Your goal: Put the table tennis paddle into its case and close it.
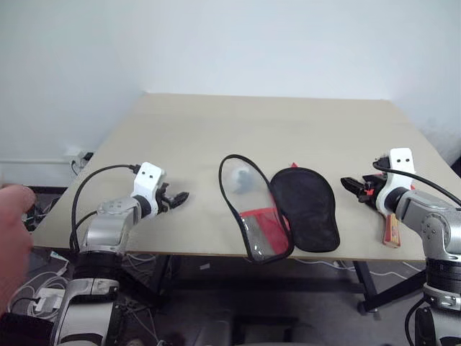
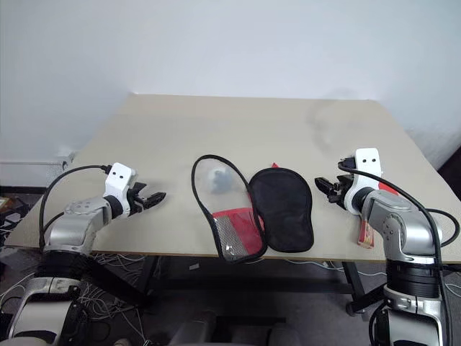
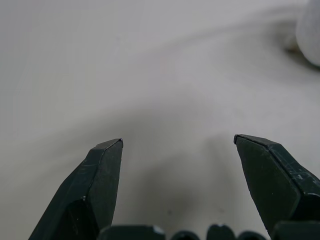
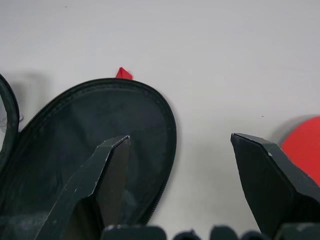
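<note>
Against a white wall, the desk was seen bearing the case unzipped at lower centre, while the paddle lay at lower right, long axis toward the near edge, beside the spread right claw, the left claw likewise spread.

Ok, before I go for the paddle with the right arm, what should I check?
1. Case lies open, black lining up: ok.
2. Right gripper open and empty: ok.
3. Left gripper open and empty, away from the case: ok.
4. Paddle free to grasp: cannot tell; it lies at the table's near edge, partly under the right arm.
5. Surroundings: not ok; a person's hand is close to the left arm.
</note>
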Available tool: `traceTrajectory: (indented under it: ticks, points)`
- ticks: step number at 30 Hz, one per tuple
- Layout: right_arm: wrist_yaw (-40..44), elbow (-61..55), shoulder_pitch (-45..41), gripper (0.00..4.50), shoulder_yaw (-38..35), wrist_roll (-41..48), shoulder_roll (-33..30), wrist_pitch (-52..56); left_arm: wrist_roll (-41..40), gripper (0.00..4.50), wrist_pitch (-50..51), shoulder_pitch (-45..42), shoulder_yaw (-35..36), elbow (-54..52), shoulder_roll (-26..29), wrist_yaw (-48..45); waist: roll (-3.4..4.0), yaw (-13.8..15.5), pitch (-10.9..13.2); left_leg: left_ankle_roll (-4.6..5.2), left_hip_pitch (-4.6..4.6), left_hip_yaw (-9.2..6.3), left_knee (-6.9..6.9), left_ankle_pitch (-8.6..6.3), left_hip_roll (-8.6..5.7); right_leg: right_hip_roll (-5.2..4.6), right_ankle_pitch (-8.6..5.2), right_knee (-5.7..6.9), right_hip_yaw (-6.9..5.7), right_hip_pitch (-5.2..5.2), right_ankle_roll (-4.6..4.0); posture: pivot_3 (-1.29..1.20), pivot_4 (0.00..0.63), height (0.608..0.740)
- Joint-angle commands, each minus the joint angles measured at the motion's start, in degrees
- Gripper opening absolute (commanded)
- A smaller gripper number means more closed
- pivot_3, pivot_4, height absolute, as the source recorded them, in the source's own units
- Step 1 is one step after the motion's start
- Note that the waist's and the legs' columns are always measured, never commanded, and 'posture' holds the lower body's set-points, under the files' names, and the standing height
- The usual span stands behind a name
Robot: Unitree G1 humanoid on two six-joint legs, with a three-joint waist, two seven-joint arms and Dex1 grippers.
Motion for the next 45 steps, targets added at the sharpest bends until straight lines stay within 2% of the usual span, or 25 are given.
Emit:
traceTrajectory:
  ticks: [1, 10, 17, 21, 26, 36, 45]
  points:
    - [-0.5, -1.1, -3.1, 3.5, -0.4, 0.4, 0.2, -0.5, 0.0, 3.78, 0.3, -0.6, 0.7, -3.0, 0.8, 0.4, 0.0, 0.0, 0.0, 0.0, 0.0, 0.0, -0.01, 0.0, 0.0, 0.01, 0.0, 0.01, 0.0, -0.01, 0.0, 0.0, 0.0, 0.715]
    - [-1.4, 1.3, -4.3, 3.5, -1.7, -0.8, 0.1, -1.5, -1.0, 3.78, 0.6, -3.5, 0.3, -3.5, 0.1, -0.9, 0.0, 0.0, 0.0, -0.06, -0.01, -0.01, -0.01, 0.03, -0.08, 0.01, 0.0, 0.01, -0.04, -0.01, 0.0, 0.0, 0.0, 0.715]
    - [-3.6, 8.5, -3.6, 3.5, -5.9, -2.2, -1.0, -4.0, -4.0, 3.78, 3.0, 1.0, -4.3, -16.3, -1.2, -7.4, 0.0, 0.0, 0.0, -0.16, 0.0, 0.05, -0.01, 0.09, -0.07, 0.0, 0.0, -0.01, 0.0, 0.01, 0.0, 0.0, 0.0, 0.715]
    - [-8.5, 10.8, -3.3, 3.5, -9.5, -3.0, -1.3, 0.2, -5.6, 3.78, 6.6, 1.6, -5.0, -20.1, -1.7, -8.4, 0.01, 0.0, 0.0, -0.14, 0.0, 0.04, -0.02, 0.09, -0.06, 0.04, 0.0, 0.0, 0.0, 0.0, 0.0, 0.0, 0.0, 0.715]
    - [-11.7, 12.3, -2.1, 3.5, -10.8, -4.9, -1.7, 2.1, -4.0, 3.78, 5.1, 1.1, -7.1, -17.9, -2.4, -8.8, 0.02, 0.0, 0.0, 0.03, -0.01, 0.11, -0.06, 0.16, -0.08, 0.06, -0.02, -0.17, 0.07, 0.02, 0.0, 0.0, 0.0, 0.715]
    - [-14.5, 2.7, 4.4, 3.5, -15.3, -3.0, 0.3, 15.1, -3.5, 3.78, 3.3, 0.4, -9.1, -15.5, -3.9, -9.7, 0.03, 0.0, 0.0, 0.28, -0.02, 0.12, -0.1, 0.02, -0.06, 0.06, -0.02, -0.18, 0.1, 0.02, 0.01, 0.0, 0.0, 0.715]
    - [-16.3, 0.6, 6.6, 3.5, -17.1, -4.0, 4.6, 16.0, -2.4, 3.78, 1.0, -2.8, -10.0, -11.0, -4.5, -10.3, 0.03, 0.0, 0.0, 0.34, -0.02, 0.11, -0.07, -0.02, -0.08, 0.07, -0.03, -0.18, 0.09, 0.02, 0.01, 0.0, 0.0, 0.715]
